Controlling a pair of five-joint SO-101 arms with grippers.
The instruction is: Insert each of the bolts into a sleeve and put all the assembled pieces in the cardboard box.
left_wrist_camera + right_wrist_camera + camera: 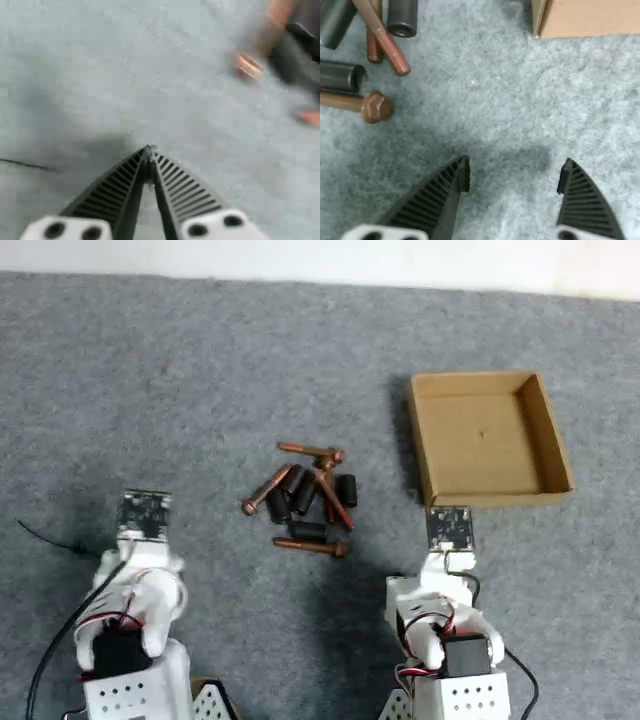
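Bolts (pixel 310 546) copper-brown, heaped with black sleeves (pixel 305 495) | left gripper (pixel 150 151) together | right gripper (pixel 515 165) apart

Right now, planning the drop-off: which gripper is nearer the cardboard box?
Right. The right gripper is just short of the cardboard box; the left gripper is to the left of the bolt pile.

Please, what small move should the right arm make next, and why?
Probably ease the right arm toward the nearest bolt: its jaws stand open and empty, that bolt lies loose beside a sleeve, and the box holds nothing.
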